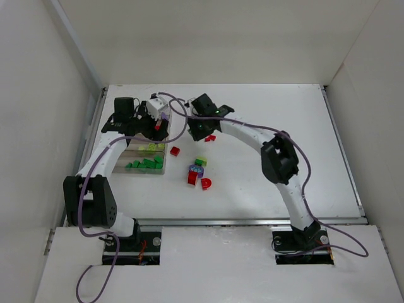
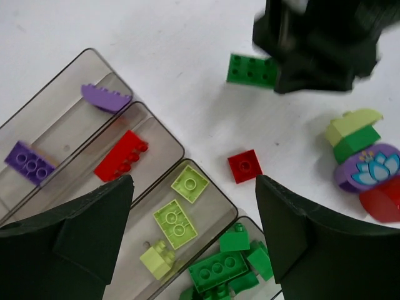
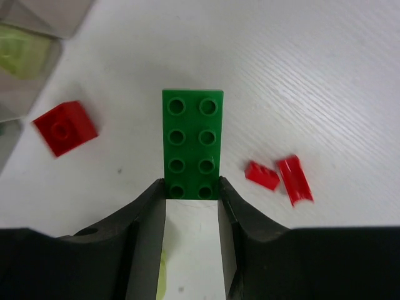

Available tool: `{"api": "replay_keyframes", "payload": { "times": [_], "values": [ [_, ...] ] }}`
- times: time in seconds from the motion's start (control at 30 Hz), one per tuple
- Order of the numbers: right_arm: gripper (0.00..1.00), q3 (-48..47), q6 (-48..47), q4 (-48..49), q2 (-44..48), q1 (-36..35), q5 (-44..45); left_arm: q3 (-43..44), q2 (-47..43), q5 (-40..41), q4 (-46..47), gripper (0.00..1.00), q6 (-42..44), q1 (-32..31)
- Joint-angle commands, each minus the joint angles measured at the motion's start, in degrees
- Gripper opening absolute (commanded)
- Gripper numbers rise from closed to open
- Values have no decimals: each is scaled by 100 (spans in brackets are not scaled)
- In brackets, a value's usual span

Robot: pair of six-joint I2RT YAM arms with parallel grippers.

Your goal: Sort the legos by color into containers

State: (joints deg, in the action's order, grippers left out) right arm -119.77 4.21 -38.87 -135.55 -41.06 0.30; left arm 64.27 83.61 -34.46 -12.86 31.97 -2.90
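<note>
Lego in dark green [image 3: 192, 144] hangs above the white table [image 3: 325, 75], and your right gripper [image 3: 192, 187] pinches its near end between both fingers. Beside it you see one small red brick [image 3: 65, 128] and two red pieces [image 3: 261, 175] (all loose on the table). The organizer box [image 2: 62, 119] holds purple, red, yellow-green and dark green bricks, each colour in its own row. Your left gripper [image 2: 194, 184] hovers above this box, jaws spread wide, holding nothing.
</note>
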Motion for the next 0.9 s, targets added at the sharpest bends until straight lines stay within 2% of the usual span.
{"api": "replay_keyframes", "payload": {
  "times": [0.0,0.1,0.13,0.23,0.27,0.3,0.37,0.43,0.47,0.57,0.67,0.73,0.87],
  "values": [
    [0,364,203,722,1371,378,-721,94,-258,-728,-488,76,1046,17],
    [0,1226,-41,1109,2241,546,-1267,358,-258,-1351,-909,76,1723,17],
    [0,1384,-165,1110,2417,598,-1704,410,-327,-1553,-981,76,2195,17],
    [0,1676,-578,716,2866,599,-2295,411,-573,-2292,-981,76,3066,17],
    [0,1728,-631,567,2937,599,-2393,254,-670,-2441,-981,76,3540,17],
    [0,1728,-632,287,2990,599,-2507,166,-767,-2547,-981,76,4580,-35],
    [0,1789,-632,91,3078,599,-2840,-1,-1073,-2548,-535,76,5256,-36],
    [0,1852,-423,29,3244,599,-2895,-309,-1320,-2243,219,76,5346,-246],
    [0,1930,-334,29,3297,521,-2816,-423,-1539,-2145,928,76,5468,-316],
    [0,2010,-105,29,3430,432,-2763,-705,-1699,-1829,1444,76,6344,-685],
    [0,2010,53,82,3561,265,-2763,-583,-1770,-1688,911,76,6926,-1037],
    [0,2071,115,152,3614,160,-2763,-530,-1708,-1582,172,76,7550,-1291],
    [0,2133,177,213,3666,107,-2877,-705,-1708,-1205,47,76,7903,-1608]
  ]
}}
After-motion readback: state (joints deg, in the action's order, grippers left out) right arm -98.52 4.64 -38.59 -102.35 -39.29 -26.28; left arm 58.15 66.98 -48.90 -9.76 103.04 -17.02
